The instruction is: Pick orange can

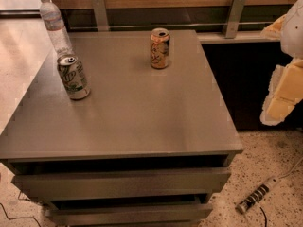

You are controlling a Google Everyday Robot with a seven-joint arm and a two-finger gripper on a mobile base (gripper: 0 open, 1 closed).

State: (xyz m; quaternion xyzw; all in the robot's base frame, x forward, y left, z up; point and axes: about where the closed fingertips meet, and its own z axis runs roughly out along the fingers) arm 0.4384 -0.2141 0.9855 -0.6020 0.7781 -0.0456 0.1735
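Note:
The orange can (pixel 160 48) stands upright on the far middle of the grey cabinet top (pixel 137 112). It has an orange and cream label and a silver top. My gripper (pixel 280 100) shows as white and pale yellow parts at the right edge of the view, off the cabinet's right side. It is well to the right of the can, lower in the picture, and apart from it. Nothing is seen in it.
A green-and-white can (pixel 73 77) stands near the left edge of the top. A clear water bottle (pixel 55 26) stands behind it at the far left corner. Drawers (pixel 123 183) are below. A power strip (pixel 258 201) lies on the speckled floor at the right.

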